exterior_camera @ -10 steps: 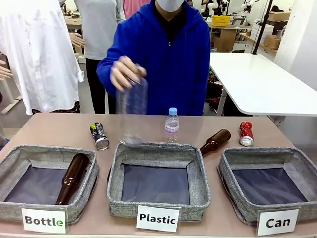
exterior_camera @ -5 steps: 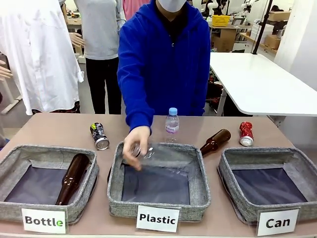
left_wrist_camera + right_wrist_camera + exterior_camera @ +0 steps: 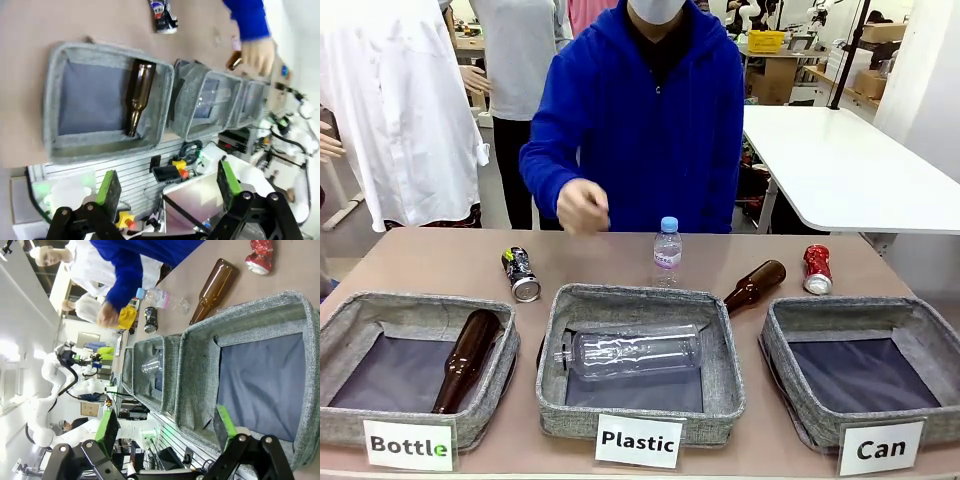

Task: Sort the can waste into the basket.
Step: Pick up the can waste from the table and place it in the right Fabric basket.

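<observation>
**Plastic bottle now down in the middle basket; both cans wait on the desk**

Since half a second ago the person's hand (image 3: 582, 207) has let go of the large clear plastic bottle (image 3: 635, 352) and drawn back toward the chest. That bottle now lies on its side in the grey fabric basket labelled "Plastic" (image 3: 640, 297).

On the brown desk (image 3: 420, 262), the grey fabric rectangular basket labelled "Can" (image 3: 840, 305) sits at the robot's right with its dark lining bare. You are at the very start of the can step.

Your left end effector (image 3: 168, 182) and right end effector (image 3: 166, 424) each have their fingers spread wide, with nothing between them.

The black printed drink can (image 3: 521, 274) lies behind the left basket, well apart from the "Can" basket. The red dented drink can (image 3: 817, 269) lies just behind its far rim, near the brown glass bottle (image 3: 755, 285).

The black can looks like your first pick. Reach the left arm over the left basket, keep clear of the bottle, close across the can's body and release it above the "Can" lining.
</observation>
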Controlling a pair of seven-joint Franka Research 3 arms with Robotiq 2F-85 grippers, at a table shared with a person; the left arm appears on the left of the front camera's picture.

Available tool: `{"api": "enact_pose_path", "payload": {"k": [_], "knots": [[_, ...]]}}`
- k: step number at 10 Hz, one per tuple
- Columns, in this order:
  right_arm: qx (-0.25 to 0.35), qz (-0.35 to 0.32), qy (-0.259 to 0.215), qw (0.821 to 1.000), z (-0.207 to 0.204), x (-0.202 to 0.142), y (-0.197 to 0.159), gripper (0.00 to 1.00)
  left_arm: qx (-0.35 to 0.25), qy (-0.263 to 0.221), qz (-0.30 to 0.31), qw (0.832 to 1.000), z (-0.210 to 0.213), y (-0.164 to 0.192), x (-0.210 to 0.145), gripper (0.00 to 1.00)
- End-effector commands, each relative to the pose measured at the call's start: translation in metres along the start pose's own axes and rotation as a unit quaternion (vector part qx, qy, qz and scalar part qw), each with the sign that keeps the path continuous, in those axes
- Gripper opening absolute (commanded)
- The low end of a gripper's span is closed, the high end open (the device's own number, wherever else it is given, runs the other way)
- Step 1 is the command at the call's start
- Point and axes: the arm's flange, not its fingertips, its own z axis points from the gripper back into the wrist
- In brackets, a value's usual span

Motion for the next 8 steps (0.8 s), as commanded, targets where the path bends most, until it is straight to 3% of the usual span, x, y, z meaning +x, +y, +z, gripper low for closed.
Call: {"api": "enact_pose_path", "payload": {"k": [1, 5, 8], "knots": [[0.009, 0.013, -0.009, 1.000, 0.000, 0.003, 0.000, 1.00, 0.071, 0.007, 0.047, 0.996, -0.039, -0.045, 0.040, 1.00], [0.009, 0.013, -0.009, 1.000, 0.000, 0.003, 0.000, 1.00, 0.170, 0.024, 0.033, 0.985, -0.137, -0.117, 0.078, 1.00], [0.009, 0.013, -0.009, 1.000, 0.000, 0.003, 0.000, 1.00, 0.253, -0.047, -0.068, 0.964, -0.208, -0.148, 0.060, 1.00]]}}
